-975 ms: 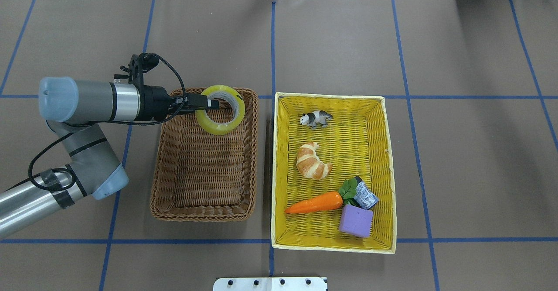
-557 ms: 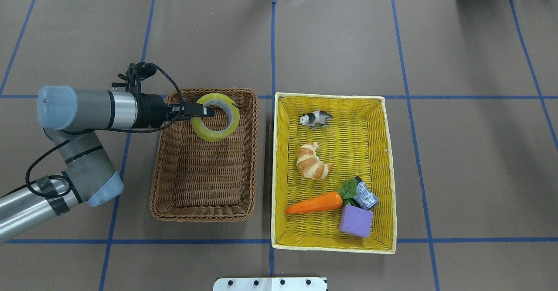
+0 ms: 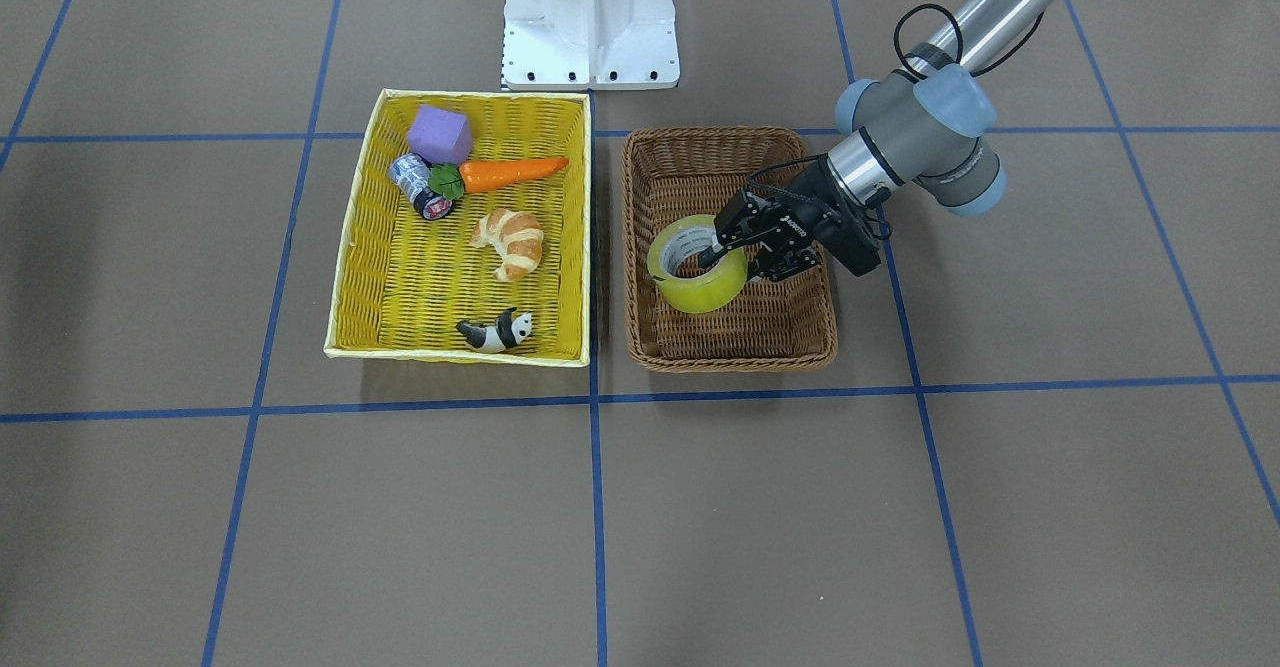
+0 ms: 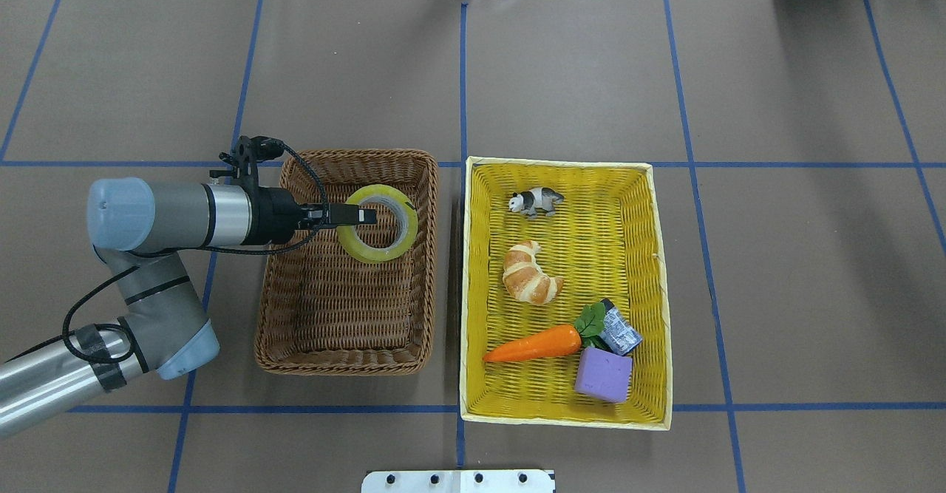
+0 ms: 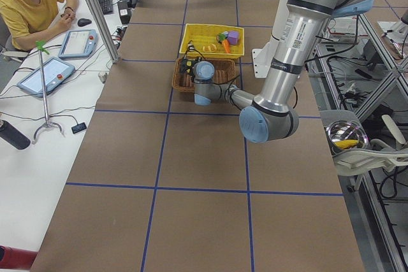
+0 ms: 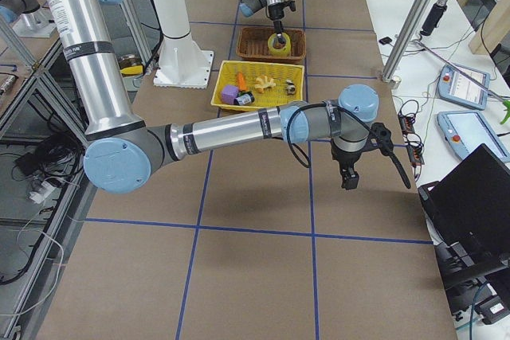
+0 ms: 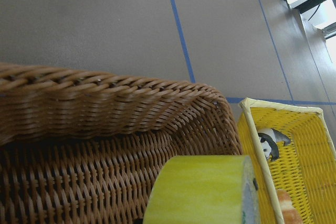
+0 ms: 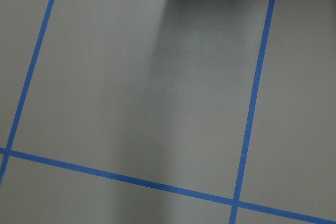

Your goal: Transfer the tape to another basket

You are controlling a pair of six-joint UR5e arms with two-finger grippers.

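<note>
The yellow-green tape (image 4: 372, 252) roll is held tilted inside the brown wicker basket (image 4: 340, 364), in its far half. My left gripper (image 4: 362, 216) is shut on the roll's wall, with one finger through the grey-white core. The front view shows the tape (image 3: 700, 293) low in the basket (image 3: 730, 358) with the gripper (image 3: 716, 247) on its upper edge. I cannot tell whether the roll touches the basket floor. The left wrist view shows the tape (image 7: 205, 192) close below the camera. My right gripper (image 6: 348, 183) shows only in the right side view, over bare table, and I cannot tell its state.
A yellow basket (image 4: 562, 162) beside the brown one holds a panda figure (image 4: 536, 201), a croissant (image 4: 528, 273), a carrot (image 4: 536, 343), a purple block (image 4: 604, 375) and a small patterned cylinder (image 4: 619, 330). The robot's white base (image 3: 588, 17) stands behind the baskets.
My left gripper has carried the tape from the basket's far rim towards the robot and lower into the brown basket. The grip on the roll is unchanged.
</note>
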